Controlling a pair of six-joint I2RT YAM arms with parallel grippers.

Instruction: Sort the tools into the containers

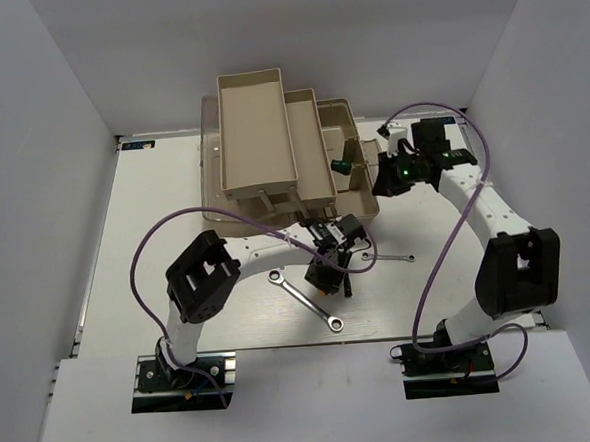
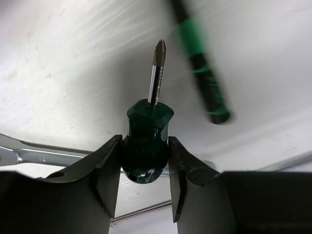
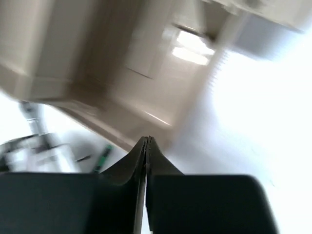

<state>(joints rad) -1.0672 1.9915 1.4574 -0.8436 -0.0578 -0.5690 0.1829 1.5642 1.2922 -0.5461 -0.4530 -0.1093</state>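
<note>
White laminate table (image 1: 163, 189) carries all items. Beige plastic fold-out toolbox (image 1: 359, 202) stands beyond both grippers, its long rectangular trays (image 1: 255, 133) stepped open. Observed at the left gripper (image 2: 145, 142): fingers pinch the bulbous handle of a stubby dark-green cross-head screwdriver (image 2: 147, 122), shaft pointing away from the wrist. Observed at the right gripper (image 3: 146, 142): fingers pressed together with nothing visible between them, positioned just beside the toolbox's right edge. A long silver wrench (image 1: 305, 301) lies on the table under and to the left of the left gripper; a short silver wrench (image 1: 388, 259) lies to its right. A slim black-and-green screwdriver (image 2: 202, 73), blurred, lies ahead and right of the held tool. A small green-handled tool (image 1: 340, 164) sits in the toolbox's lower compartment, left of the right gripper.
</note>
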